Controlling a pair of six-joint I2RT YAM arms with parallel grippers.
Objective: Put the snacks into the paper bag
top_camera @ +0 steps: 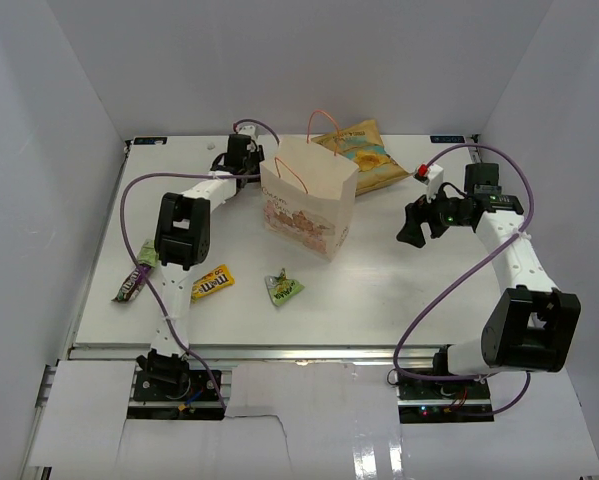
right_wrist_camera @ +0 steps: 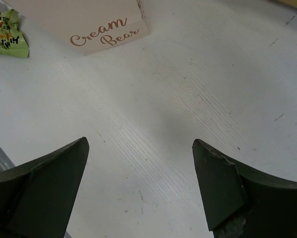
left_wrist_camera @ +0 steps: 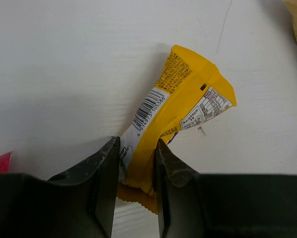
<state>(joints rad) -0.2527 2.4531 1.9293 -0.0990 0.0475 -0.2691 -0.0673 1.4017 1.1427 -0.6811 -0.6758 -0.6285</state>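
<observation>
Paper bag (top_camera: 309, 195) upright at rear centre of counter (top_camera: 379, 300), large yellow chip bag (top_camera: 372, 152) lying just behind it, M&M's packet (top_camera: 212, 284) and green packet (top_camera: 283, 288) near front, left hand (left_wrist_camera: 137, 146) beside bag's left side pinching a yellow barcoded packet (left_wrist_camera: 188, 94), right hand (right_wrist_camera: 141, 144) spread wide, right of bag.

There is one paper bag (top_camera: 307, 205), one large yellow chip bag (top_camera: 371, 160), and two arms, the left arm (top_camera: 182, 230) and the right arm (top_camera: 514, 260). I count four small packets: an M&M's packet (top_camera: 212, 285), a green packet (top_camera: 283, 289), a barcoded yellow packet (left_wrist_camera: 188, 94) and a dark wrapper (top_camera: 127, 288). The dark wrapper might be two lying together.
</observation>
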